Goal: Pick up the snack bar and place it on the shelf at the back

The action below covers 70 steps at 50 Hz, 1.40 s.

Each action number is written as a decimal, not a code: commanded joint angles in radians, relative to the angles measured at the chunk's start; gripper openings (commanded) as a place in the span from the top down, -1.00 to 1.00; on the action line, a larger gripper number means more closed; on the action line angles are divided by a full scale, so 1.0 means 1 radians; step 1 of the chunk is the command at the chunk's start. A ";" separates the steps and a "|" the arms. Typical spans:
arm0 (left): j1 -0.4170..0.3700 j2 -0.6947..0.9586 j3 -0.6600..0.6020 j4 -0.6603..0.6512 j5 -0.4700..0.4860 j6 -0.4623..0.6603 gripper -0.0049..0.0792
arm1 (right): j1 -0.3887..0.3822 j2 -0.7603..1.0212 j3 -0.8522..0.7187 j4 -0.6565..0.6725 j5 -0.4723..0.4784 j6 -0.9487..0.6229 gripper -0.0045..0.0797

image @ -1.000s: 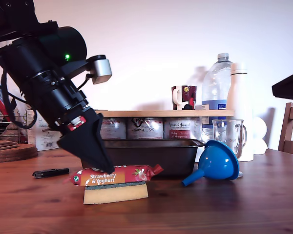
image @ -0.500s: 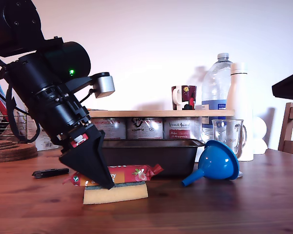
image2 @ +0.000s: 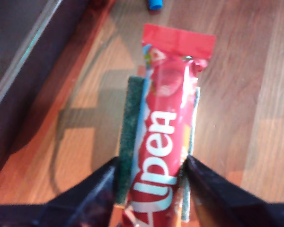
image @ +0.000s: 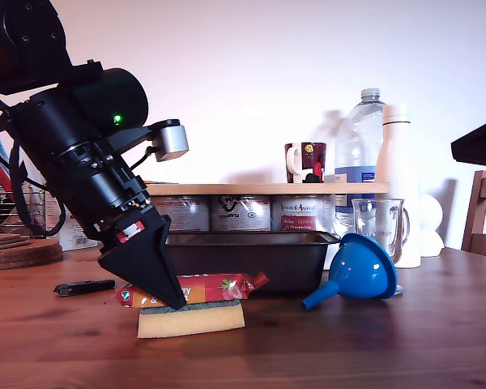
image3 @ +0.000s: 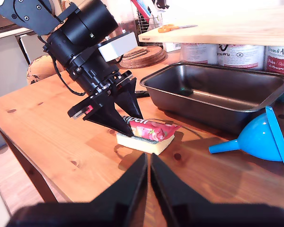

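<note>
The red-orange snack bar (image: 215,287) (image2: 168,123) (image3: 151,128) lies on top of a yellow sponge (image: 193,319) with a green top, in front of the baking tin. My first gripper (image: 174,304) (image2: 151,163) (image3: 132,125) is tilted down over the bar's end at the exterior view's left. It is open, with its jaws close on either side of the bar. One finger touches the wrapper, and a strip of green pad shows beside the other. The light-wood shelf (image: 267,188) (image3: 236,28) runs along the back on cans. My second gripper (image3: 149,175) is shut and empty, hovering off the sponge.
A dark baking tin (image: 251,255) (image3: 213,94) sits behind the sponge. A blue funnel (image: 360,267), a glass mug (image: 381,227), a water bottle (image: 359,154) and a white bottle (image: 398,178) stand toward the exterior view's right. A mug (image: 305,162) and scissors (image3: 175,27) rest on the shelf.
My first gripper has come down and forward over the bar's end, now covering most of the white text. Between half a second ago and now it has barely moved.
</note>
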State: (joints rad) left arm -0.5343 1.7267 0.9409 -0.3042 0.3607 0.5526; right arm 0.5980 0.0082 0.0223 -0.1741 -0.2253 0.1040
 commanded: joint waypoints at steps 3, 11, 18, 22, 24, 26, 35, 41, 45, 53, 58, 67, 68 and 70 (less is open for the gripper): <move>0.002 0.001 0.011 -0.012 -0.002 0.005 0.00 | 0.004 -0.005 -0.014 0.008 0.000 -0.008 0.92; 0.002 0.001 0.012 -0.018 -0.002 0.005 0.00 | 0.004 -0.005 -0.014 0.008 0.001 -0.008 0.92; 0.002 0.001 0.012 -0.026 -0.002 0.005 0.14 | 0.004 -0.005 -0.014 0.008 0.001 -0.008 0.92; 0.002 0.001 0.012 -0.031 -0.002 0.005 0.28 | 0.004 -0.005 -0.014 0.008 0.002 -0.008 0.92; 0.002 0.001 0.012 -0.032 -0.002 0.005 0.33 | 0.004 -0.005 -0.014 0.008 0.005 -0.008 0.92; 0.002 0.001 0.012 -0.032 -0.002 0.005 0.34 | 0.004 -0.005 -0.014 0.008 0.007 -0.008 0.92; 0.002 0.001 0.022 -0.042 -0.003 0.005 0.34 | 0.004 -0.005 -0.014 0.008 0.008 -0.008 0.92; 0.002 -0.001 0.054 -0.088 -0.003 0.005 0.34 | 0.004 -0.005 -0.014 0.008 0.008 -0.008 0.92; 0.002 -0.005 0.080 -0.130 -0.003 0.005 0.34 | 0.004 -0.005 -0.014 0.008 0.008 -0.008 0.92; 0.002 -0.021 0.127 -0.200 -0.003 0.005 0.34 | 0.004 -0.005 -0.014 0.008 0.008 -0.008 0.92; 0.002 -0.040 0.143 -0.225 -0.003 0.002 0.34 | 0.004 -0.005 -0.014 0.008 0.009 -0.008 0.92; 0.002 -0.084 0.144 -0.261 -0.003 0.002 0.34 | 0.004 -0.005 -0.014 0.008 0.022 -0.008 0.92; 0.002 -0.089 0.144 -0.264 -0.003 0.001 0.34 | 0.004 -0.005 -0.014 0.008 0.024 -0.008 0.92; 0.002 -0.100 0.144 -0.274 -0.003 0.001 0.34 | 0.004 -0.005 -0.014 0.008 0.026 -0.008 0.92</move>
State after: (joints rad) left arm -0.5343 1.6566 1.0828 -0.5758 0.3565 0.5529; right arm 0.5980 0.0082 0.0223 -0.1741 -0.2016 0.1024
